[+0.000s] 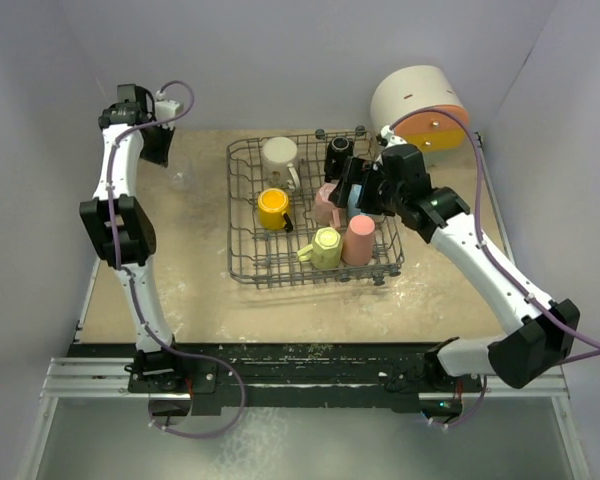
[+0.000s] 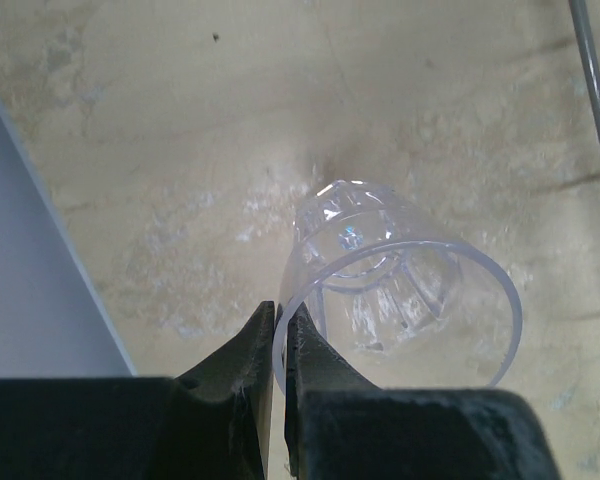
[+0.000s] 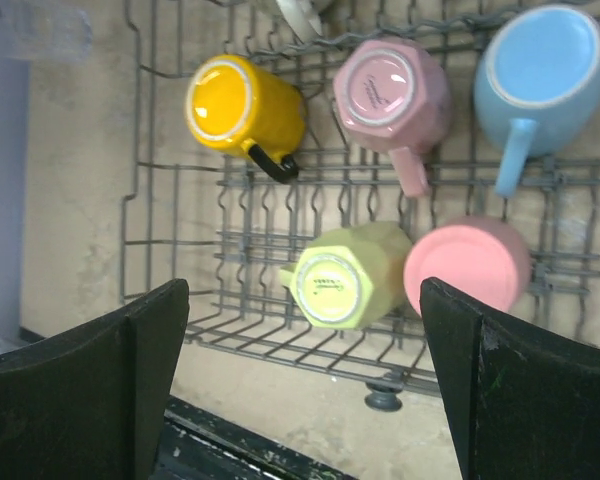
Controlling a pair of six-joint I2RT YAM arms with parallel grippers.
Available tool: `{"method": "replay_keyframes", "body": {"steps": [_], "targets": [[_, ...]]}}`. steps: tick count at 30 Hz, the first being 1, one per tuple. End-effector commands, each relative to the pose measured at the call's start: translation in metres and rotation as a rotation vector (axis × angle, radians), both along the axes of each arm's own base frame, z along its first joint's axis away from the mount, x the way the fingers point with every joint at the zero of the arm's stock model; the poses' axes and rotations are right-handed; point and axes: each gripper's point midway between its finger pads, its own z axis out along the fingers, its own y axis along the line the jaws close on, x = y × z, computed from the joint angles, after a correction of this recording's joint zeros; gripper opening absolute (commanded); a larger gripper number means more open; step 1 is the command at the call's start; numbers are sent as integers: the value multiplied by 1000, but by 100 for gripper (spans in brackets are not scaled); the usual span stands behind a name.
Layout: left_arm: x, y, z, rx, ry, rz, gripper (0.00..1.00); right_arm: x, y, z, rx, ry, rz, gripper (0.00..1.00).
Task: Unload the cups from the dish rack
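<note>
Over on the far left, the left gripper [image 2: 280, 312] is pinched tight on the rim of the clear glass [image 2: 400, 280], mouth up, in the air over the bare table [image 1: 200, 290] and well apart from the dish rack [image 1: 242, 215]. The right gripper [image 3: 302, 290] hangs wide open above the rack, holding nothing. Below it, upside down, sit the yellow-green cup [image 3: 345, 275] and salmon cup [image 3: 470, 265], with the orange-yellow mug [image 3: 230, 100], pink mug [image 3: 388, 88] and light blue mug [image 3: 540, 75] behind. The cream mug [image 1: 278, 153] and black mug [image 1: 340, 150] stand along the rack's far side.
</note>
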Motion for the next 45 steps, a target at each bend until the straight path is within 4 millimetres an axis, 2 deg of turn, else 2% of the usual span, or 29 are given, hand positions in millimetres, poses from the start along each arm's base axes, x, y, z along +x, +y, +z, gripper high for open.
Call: {"method": "replay_keyframes", "body": {"steps": [1, 7, 13, 18, 27, 28, 31, 32, 34, 36, 40, 42, 45], "targets": [[26, -13, 20, -77, -76, 1, 0, -11, -18, -10, -126, -8, -52, 98], [47, -26, 6, -147, -123, -31, 0, -40, 0, -35, -247, 23, -23, 100], [56, -33, -22, -114, -86, -28, 0, -50, -4, -61, -309, 65, -12, 100], [62, -32, -36, -99, -77, -10, 0, -53, 3, -64, -347, 56, 57, 100], [75, -31, -32, -91, -129, -20, 0, -44, 15, -61, -415, 25, 174, 96], [76, -32, -31, -97, -134, -28, 7, -43, 16, -61, -423, 23, 186, 96], [77, -36, -18, -113, -161, -45, 54, -40, 19, -64, -458, 22, 226, 98], [77, -37, -10, -116, -181, -46, 62, -40, 20, -66, -472, 23, 240, 98], [77, -41, 17, -127, -245, -52, 67, -38, 20, -69, -500, 25, 265, 99], [75, -46, 43, -145, -309, -68, 76, -36, 22, -72, -529, 24, 297, 100], [64, -56, 92, -184, -385, -98, 85, -30, 32, -69, -594, -13, 387, 99], [53, -60, 109, -195, -396, -109, 90, -26, 41, -67, -625, -44, 437, 98], [30, -68, 124, -218, -384, -134, 91, -23, 58, -62, -722, -115, 513, 95]]}}
